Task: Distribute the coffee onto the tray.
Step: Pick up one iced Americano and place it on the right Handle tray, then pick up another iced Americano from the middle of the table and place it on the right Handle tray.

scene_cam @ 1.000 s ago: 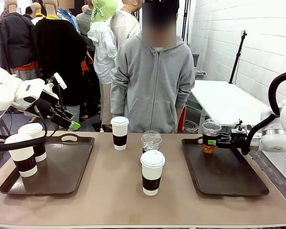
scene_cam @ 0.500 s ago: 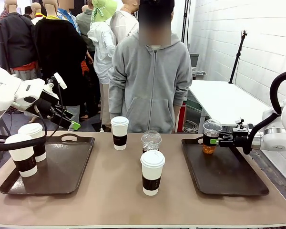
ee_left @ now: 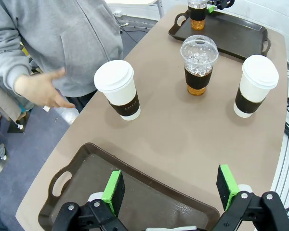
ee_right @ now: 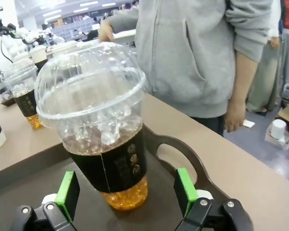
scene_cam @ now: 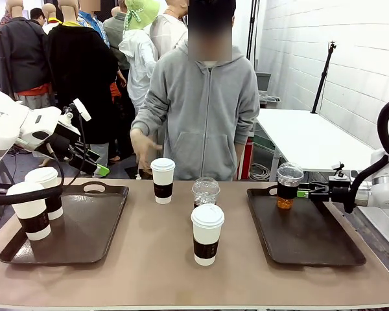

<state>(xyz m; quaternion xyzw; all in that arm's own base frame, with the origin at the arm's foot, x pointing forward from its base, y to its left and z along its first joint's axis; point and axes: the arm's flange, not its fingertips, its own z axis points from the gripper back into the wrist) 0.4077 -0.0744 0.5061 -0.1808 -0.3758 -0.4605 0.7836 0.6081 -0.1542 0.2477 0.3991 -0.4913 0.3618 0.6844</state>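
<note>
Up close: right gripper (ee_right: 126, 191) spread wide, pads (ee_right: 185, 190) off the clear dome-lidded plastic cup (ee_right: 96, 110), dark brown tray's (scene_cam: 318, 240) far-left corner; left gripper (ee_left: 171, 187) gapes too.

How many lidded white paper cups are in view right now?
4. On the left tray: front cup and rear cup, partly behind it. On the table: far cup, near cup. None seems hidden.

Bright, even overhead indoor light; soft shadows, wide-angle wrist-view distortion.
</note>
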